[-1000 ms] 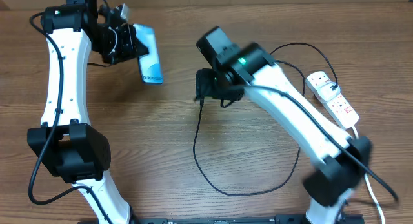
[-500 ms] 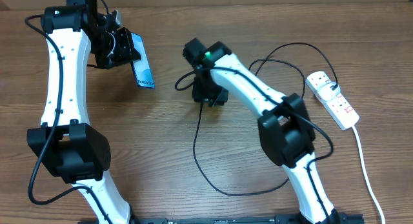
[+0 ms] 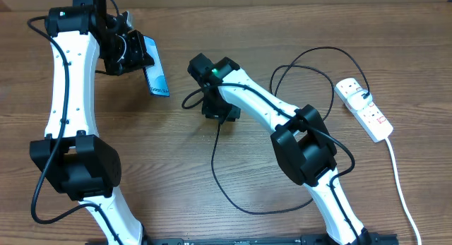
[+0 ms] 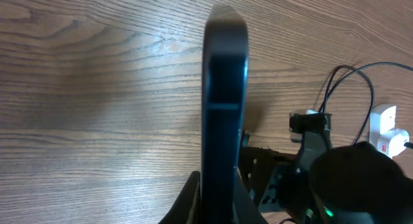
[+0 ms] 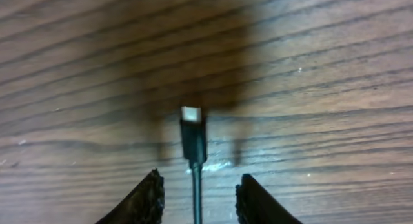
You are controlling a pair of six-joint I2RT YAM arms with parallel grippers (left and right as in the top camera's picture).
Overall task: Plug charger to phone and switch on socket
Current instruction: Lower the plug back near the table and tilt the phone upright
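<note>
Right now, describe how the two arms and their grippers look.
Both arms have white link shells with bulky black joint housings. The left arm carries a thin black cable along its links. The right arm has the same cabling and a small green light lit near its wrist. The right gripper has black, rounded fingers. The left gripper is black too.

Bench [image 3: 176,174]: mid-brown wood with darker streaked grain. Charger [image 3: 215,176]: thin black cable; its plug [image 5: 192,128] is black with a pale, silvery tip. Phone [image 3: 157,77]: light blue-white screen with small dark lettering inside a black bezel; seen edge-on from the left wrist, dark with a bluish sheen. Socket [image 3: 364,109]: white strip with small red switches and a white cord [image 3: 400,188]. Arms: white shells with black joints; a green light [image 3: 214,73] on the right one.
</note>
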